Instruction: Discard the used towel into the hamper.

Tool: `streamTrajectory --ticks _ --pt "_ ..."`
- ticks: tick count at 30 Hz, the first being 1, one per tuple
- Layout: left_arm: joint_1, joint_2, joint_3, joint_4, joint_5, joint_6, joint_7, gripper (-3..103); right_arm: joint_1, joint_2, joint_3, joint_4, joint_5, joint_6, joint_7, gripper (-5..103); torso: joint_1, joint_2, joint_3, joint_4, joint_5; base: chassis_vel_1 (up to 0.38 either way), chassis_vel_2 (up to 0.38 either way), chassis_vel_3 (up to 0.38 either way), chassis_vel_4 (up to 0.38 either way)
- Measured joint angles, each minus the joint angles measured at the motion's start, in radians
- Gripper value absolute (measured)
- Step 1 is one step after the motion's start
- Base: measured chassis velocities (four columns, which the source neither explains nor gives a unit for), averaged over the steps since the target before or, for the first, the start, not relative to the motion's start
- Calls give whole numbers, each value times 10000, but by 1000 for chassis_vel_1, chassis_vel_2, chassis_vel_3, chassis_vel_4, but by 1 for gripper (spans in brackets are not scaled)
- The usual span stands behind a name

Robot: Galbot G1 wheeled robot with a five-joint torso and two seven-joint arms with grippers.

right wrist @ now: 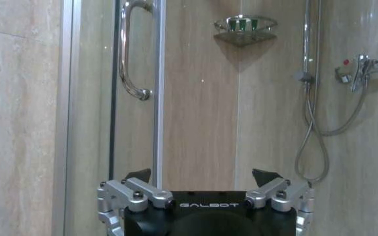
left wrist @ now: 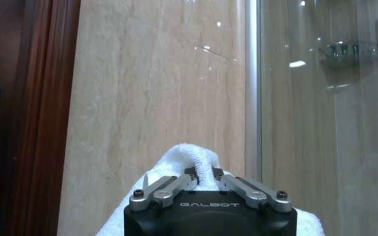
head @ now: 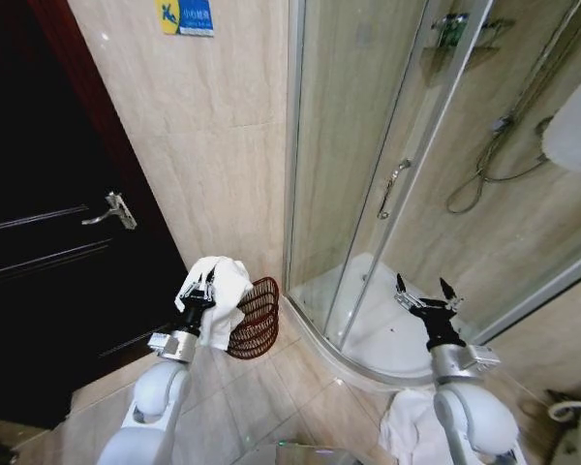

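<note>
A white towel [head: 223, 294] hangs from my left gripper [head: 198, 291], which is shut on it; the cloth bunches up between the fingers in the left wrist view as the towel [left wrist: 192, 157]. The towel hangs just left of and slightly above the hamper [head: 256, 319], a dark reddish-brown open-barred basket standing on the floor in the corner by the wall. The towel overlaps the hamper's left rim. My right gripper [head: 427, 294] is raised in front of the shower tray, open, with nothing between its fingers [right wrist: 136, 175].
A glass shower enclosure [head: 368, 174] with a curved white tray [head: 387, 334] stands to the right of the hamper. A dark wooden door [head: 48, 242] with a lever handle is on the left. Another white cloth [head: 407, 426] lies on the tiled floor by my right arm.
</note>
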Motion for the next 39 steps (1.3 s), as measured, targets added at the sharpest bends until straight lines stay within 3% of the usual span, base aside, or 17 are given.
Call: streamTrajectory --ticks 15,23,28,39 --pt "-382 28 240 438 121 1 108 7 -99 6 12 -20 127 103 52 100 1 0 1 3 1 -40 49 43 -39" --pt "-1252 211 752 1354 34 -21 109 7 -108 -26 11 39 120 120 87 100 -2 0 0 2 1 0 0 0 0" --pt "-2086 331 1304 2678 2 -22 75 7 -140 -127 59 80 121 111 184 100 0 -1 1 0 -1 0 0 0 0" --pt "-1963 134 1395 3101 -6 -172 87 7 -186 -98 167 -128 116 158 189 100 -141 -310 -169 1 1 0 0 0 0"
